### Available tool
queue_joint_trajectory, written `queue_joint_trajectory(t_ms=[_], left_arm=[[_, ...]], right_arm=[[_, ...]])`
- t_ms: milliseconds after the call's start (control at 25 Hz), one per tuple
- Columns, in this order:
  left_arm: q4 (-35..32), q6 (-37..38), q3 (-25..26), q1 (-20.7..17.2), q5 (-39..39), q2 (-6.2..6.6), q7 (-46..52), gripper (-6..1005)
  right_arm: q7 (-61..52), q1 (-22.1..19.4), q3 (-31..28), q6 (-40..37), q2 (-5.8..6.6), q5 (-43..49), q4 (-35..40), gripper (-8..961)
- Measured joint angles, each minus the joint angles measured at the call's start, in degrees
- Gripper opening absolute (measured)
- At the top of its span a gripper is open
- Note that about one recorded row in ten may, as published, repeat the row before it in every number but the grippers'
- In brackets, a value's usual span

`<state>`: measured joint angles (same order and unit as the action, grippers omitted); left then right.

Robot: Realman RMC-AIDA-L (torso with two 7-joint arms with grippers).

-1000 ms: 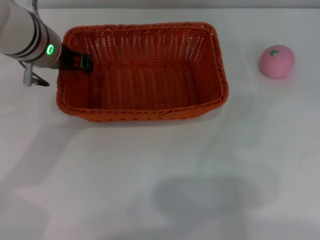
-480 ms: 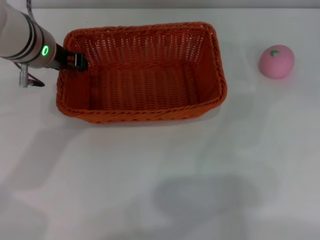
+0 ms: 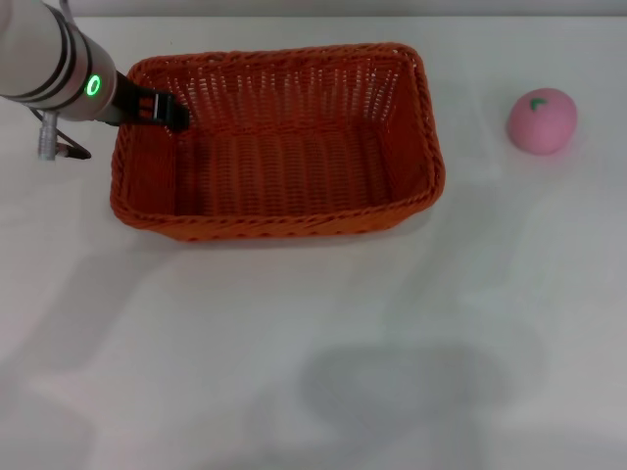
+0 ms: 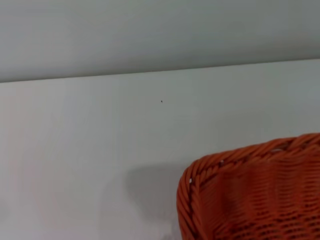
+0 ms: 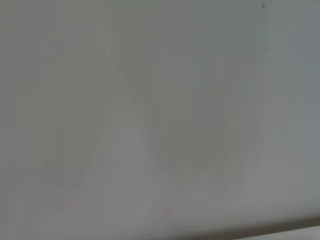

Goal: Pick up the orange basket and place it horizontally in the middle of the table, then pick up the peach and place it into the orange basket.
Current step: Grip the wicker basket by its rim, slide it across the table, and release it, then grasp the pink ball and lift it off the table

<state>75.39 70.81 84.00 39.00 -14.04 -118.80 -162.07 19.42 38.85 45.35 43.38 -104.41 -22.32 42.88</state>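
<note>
The orange basket (image 3: 279, 142) lies lengthwise across the rear middle of the white table (image 3: 294, 343). My left gripper (image 3: 165, 111) is at the basket's left rear corner, over the braided rim; its hold on the rim is hidden. One rounded corner of the orange basket (image 4: 250, 195) shows in the left wrist view. The pink peach (image 3: 541, 119) sits on the table well to the right of the basket, apart from it, with its green leaf mark up. The right gripper is out of view.
The table's far edge (image 3: 313, 14) runs just behind the basket. A broad grey shadow (image 3: 411, 387) falls on the front of the table. The right wrist view holds only plain pale surface.
The left gripper drew back slightly to the left, then moved right and toward the rear along the basket's corner. The basket and the peach stay about where they were.
</note>
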Motion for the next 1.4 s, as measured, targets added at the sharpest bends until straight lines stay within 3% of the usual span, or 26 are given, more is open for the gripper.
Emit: queue_joint_trajectory(t_ms=[640, 1000, 1400], left_arm=[[16.11, 6.62, 2.87, -7.23, 11.55, -0.19, 0.0, 702], [18.64, 7.17, 13.0, -9.42, 17.11, -0.12, 0.0, 696], [17.77, 5.77, 17.3, -11.41, 20.51, 0.06, 0.0, 691]], right_arm=[[0.0, -0.19, 0.0, 0.19, -0.3, -0.17, 0.01, 507], [-1.6, -1.35, 0.0, 2.17, -0.46, -0.29, 0.41, 507], [-2.67, -2.14, -1.82, 3.67, -0.76, -0.48, 1.25, 507]])
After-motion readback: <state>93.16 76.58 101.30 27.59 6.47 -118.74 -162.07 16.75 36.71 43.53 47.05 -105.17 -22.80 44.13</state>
